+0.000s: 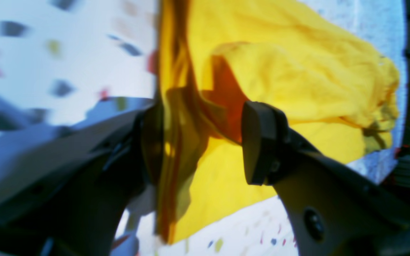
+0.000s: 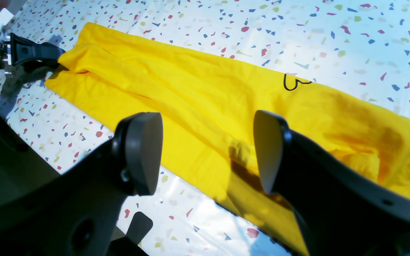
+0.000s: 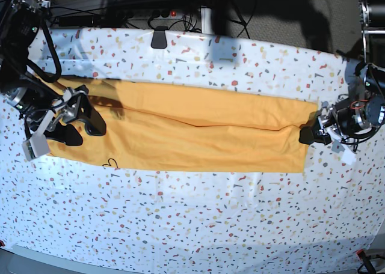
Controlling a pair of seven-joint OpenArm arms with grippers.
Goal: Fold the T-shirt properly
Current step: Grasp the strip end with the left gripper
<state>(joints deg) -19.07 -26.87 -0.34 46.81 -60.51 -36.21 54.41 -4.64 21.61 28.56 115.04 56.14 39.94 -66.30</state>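
The orange-yellow T-shirt (image 3: 198,136) lies as a long folded strip across the table. A thin black mark (image 3: 110,164) shows at its near edge, also visible as the black mark (image 2: 294,82) in the right wrist view. My right gripper (image 3: 81,128) hovers over the strip's left end. It is open, and the T-shirt (image 2: 190,92) shows between its fingers (image 2: 144,153). My left gripper (image 3: 310,136) is at the strip's right end. Its jaws stand partly open around a raised fold of the T-shirt (image 1: 297,71), with cloth against one finger (image 1: 262,142).
A white speckled cover (image 3: 198,226) spans the table. A black clip (image 3: 159,38) sits at the far edge, with cables and a power strip (image 3: 162,12) behind it. The table runs well past the shirt's end.
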